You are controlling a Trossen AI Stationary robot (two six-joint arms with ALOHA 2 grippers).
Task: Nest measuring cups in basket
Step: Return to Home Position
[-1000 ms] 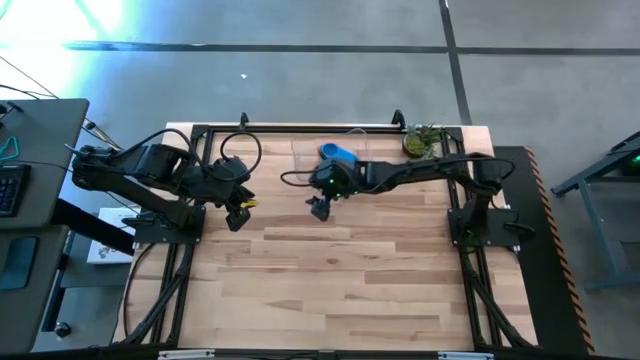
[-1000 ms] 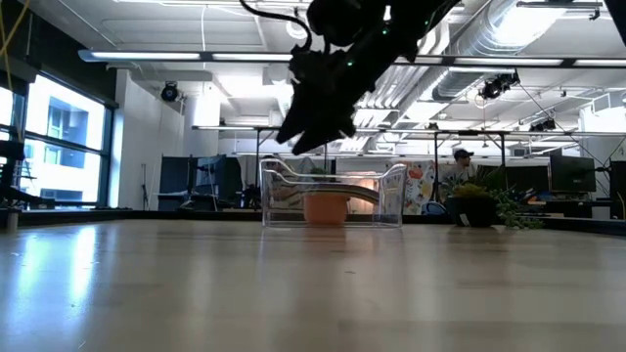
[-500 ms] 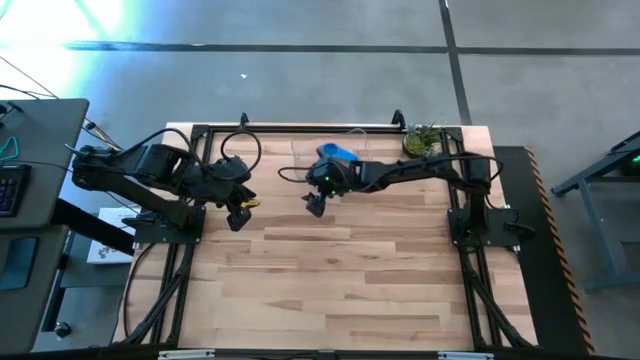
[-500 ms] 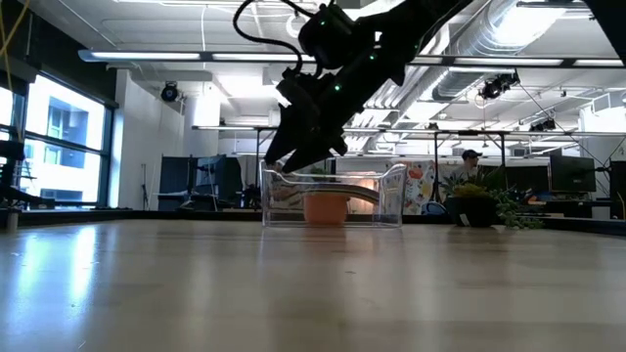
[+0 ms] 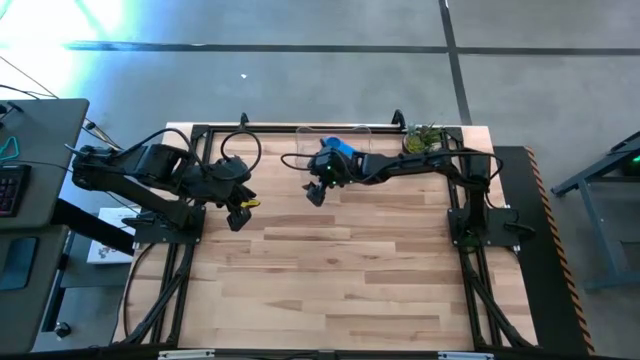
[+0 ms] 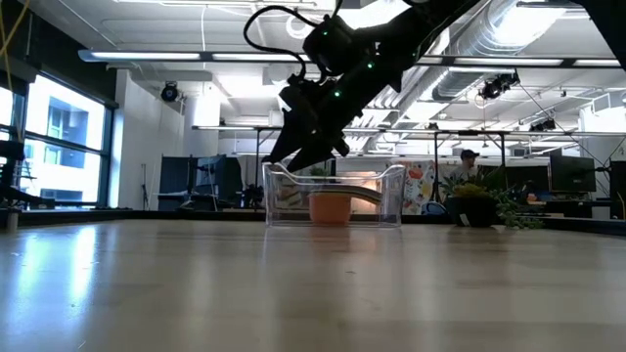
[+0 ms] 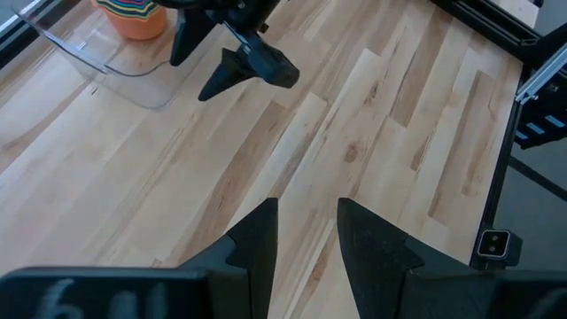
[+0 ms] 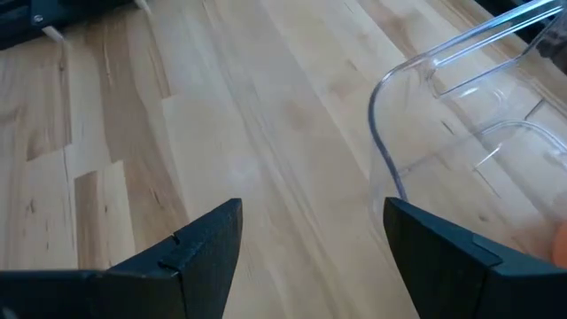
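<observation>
The clear basket stands on the table at the middle of its far edge. Inside it sits a nested stack of measuring cups, the outermost orange. My right gripper hangs open just in front of the basket's near left corner, slanting down toward it, with nothing between its fingers. Whether a finger touches the wall cannot be told. My left gripper waits open and raised over the table's left side, holding nothing.
A small potted plant stands at the far right corner, to the right of the basket. Black frame rails run along the table's left, right and far edges. Bare wood lies across the middle and near side of the table.
My right gripper has moved toward the table's far edge and a little down, closing on the basket's near left corner. Its fingers have stayed open.
</observation>
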